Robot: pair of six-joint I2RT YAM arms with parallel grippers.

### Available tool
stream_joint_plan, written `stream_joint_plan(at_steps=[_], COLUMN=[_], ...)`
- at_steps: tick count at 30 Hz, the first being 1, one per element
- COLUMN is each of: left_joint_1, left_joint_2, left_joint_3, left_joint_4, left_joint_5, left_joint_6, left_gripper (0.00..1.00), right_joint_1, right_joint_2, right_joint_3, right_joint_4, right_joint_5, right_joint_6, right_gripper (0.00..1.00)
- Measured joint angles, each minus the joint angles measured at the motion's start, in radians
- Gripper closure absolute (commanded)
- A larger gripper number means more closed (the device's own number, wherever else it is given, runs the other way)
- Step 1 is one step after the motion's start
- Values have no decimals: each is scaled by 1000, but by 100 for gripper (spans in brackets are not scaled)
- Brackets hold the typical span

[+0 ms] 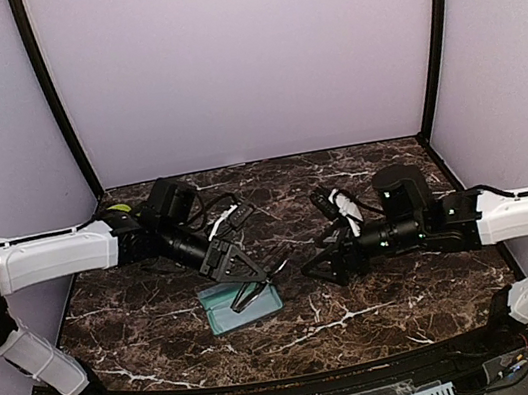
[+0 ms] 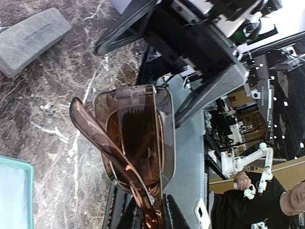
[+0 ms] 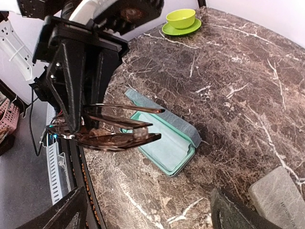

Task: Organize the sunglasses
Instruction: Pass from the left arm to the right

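Brown-tinted sunglasses [image 3: 110, 132] pinched in left end effector [image 1: 246, 282] above the open teal case [image 1: 225, 317].
Right of the case, right end effector [image 1: 316, 268] spread wide, holding nothing.

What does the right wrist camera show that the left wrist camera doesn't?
Right wrist only: the green bowl on its saucer, and the left gripper shut on the brown-lensed sunglasses. Left wrist only: the right gripper face-on, jaws open, and a person in the background. Both: those sunglasses, the closed grey case and the open teal case, of which the left wrist view shows just a corner.
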Motion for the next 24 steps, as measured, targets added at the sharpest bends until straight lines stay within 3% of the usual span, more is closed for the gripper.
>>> stream_joint_plan(at_steps=[7,14,19,24], left_joint_1=[14,30,39,53], left_joint_2=[1,53,71,71], left_joint_3=[-78,-169,-185,-185], left_joint_4=[241,618,716,740], left_joint_5=[109,180,193,204], left_joint_6=[-214,-582,-730,-777], left_gripper=[100,100,100,100], right_joint_1=[7,121,202,229], right_joint_2=[-26,-30,-27,12], right_joint_3=[16,101,103,128], right_joint_4=[-49,-131,-148,-154], right_joint_5=[31,253,474,562], right_joint_6=[-47,-181,-298,-367], right_gripper=[10,12,13,13])
